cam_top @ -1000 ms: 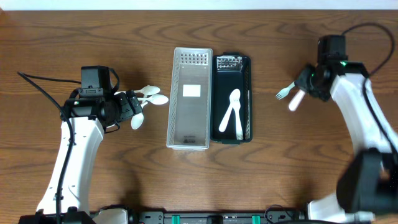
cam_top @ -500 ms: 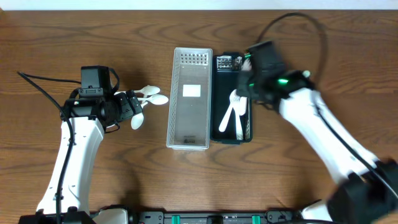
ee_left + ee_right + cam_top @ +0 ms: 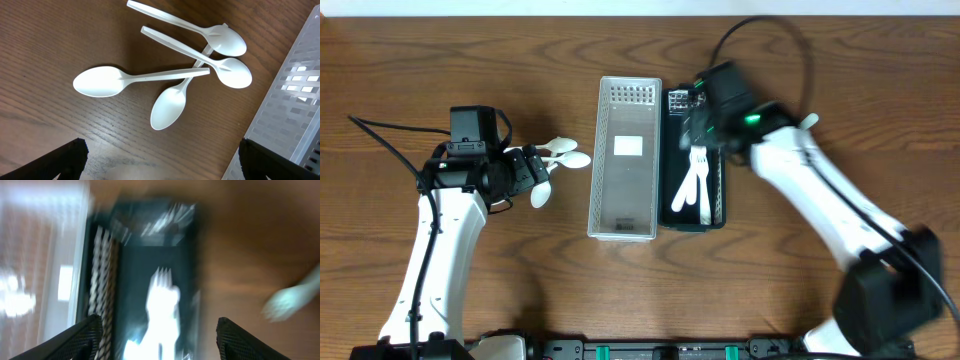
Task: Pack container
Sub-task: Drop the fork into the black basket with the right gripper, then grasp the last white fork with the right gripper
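The right arm's fingers (image 3: 86,336) stand wide apart over the black container (image 3: 695,227), seemingly to release cutlery; a white fork (image 3: 161,300) lies inside. It sits mid-table (image 3: 900,100) beside a pale bin (image 3: 625,215). The left fingers (image 3: 60,160), also apart, hover above four loose spoons (image 3: 167,107).

- Right wrist view is all smear: the tray (image 3: 150,240) is a dark shape, and the white piece (image 3: 162,297) in it shows tines but no outline.
- A pale smear (image 3: 290,297) right of it cannot be identified.
- Overhead, the blurred right gripper (image 3: 702,122) covers the tray's top end.
- A white tip (image 3: 807,122) shows behind the right arm (image 3: 800,180), the rest hidden.
- Left wrist view cuts off the basket (image 3: 295,100) and shows only the tips of the left fingers (image 3: 70,155).
- 1 of 4 spoons (image 3: 170,107) has its handle under others.
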`<state>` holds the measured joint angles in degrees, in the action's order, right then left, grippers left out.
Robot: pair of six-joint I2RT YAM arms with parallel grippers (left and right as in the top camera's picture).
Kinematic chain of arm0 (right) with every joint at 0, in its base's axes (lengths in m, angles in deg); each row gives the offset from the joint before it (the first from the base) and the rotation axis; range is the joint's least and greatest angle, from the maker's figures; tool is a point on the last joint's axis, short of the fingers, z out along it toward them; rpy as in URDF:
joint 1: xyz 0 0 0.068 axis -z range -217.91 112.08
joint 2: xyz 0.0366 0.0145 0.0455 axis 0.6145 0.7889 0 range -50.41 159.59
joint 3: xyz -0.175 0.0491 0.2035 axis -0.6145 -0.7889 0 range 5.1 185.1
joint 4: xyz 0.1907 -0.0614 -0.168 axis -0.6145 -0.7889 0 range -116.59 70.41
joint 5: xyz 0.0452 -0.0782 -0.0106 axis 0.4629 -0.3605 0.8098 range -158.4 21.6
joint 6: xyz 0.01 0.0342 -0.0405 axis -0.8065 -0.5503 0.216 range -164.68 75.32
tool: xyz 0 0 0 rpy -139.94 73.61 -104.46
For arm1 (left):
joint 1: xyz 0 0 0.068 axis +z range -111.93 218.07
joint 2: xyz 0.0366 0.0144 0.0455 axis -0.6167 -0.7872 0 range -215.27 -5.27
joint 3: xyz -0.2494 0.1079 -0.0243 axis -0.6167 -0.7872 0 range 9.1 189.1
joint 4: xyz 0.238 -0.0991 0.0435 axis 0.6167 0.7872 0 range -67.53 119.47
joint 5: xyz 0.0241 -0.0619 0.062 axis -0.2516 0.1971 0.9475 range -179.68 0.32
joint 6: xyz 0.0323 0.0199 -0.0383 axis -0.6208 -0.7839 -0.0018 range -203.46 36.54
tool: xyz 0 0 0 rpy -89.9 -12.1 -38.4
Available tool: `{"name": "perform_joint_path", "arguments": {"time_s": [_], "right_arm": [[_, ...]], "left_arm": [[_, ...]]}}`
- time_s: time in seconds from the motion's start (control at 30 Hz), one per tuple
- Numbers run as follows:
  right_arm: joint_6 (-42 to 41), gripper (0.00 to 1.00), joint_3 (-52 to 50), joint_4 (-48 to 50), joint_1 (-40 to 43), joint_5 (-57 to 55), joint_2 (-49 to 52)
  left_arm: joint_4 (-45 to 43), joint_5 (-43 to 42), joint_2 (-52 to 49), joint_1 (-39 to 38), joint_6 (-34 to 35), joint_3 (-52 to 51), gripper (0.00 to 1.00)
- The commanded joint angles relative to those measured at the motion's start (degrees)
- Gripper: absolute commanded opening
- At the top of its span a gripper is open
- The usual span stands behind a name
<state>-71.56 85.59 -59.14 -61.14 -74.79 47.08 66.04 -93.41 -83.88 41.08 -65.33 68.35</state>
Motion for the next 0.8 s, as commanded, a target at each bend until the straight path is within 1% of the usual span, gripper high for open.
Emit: {"name": "perform_joint_path", "arguments": {"time_s": [0.0, 0.17, 0.33, 0.57, 0.67, 0.77], "right_arm": [[0.0, 0.77, 1.62, -0.42, 6.6, -6.75, -4.28], [-6.8, 0.75, 0.17, -3.58, 16.35, -7.13, -1.79], [-13.18, 0.75, -0.42, -5.03, 23.71, -5.79, 5.79], [-15.17, 0.7, -0.42, -1.79, 26.71, 1.27, 15.89], [-15.34, 0.7, -0.42, 0.28, 26.51, 2.82, 17.99], [-15.15, 0.71, -0.42, 3.13, 25.68, 2.82, 18.45]], "left_arm": [[0.31, 0.09, -0.15, 0.31, -0.44, 0.87, 0.98], [0.31, 0.09, -0.15, 0.31, -0.44, 0.87, 0.98], [0.31, 0.09, -0.15, 0.31, -0.44, 0.87, 0.98], [0.31, 0.09, -0.15, 0.31, -0.44, 0.87, 0.98], [0.31, 0.09, -0.15, 0.31, -0.44, 0.87, 0.98], [0.31, 0.09, -0.15, 0.31, -0.44, 0.87, 0.98]]}}
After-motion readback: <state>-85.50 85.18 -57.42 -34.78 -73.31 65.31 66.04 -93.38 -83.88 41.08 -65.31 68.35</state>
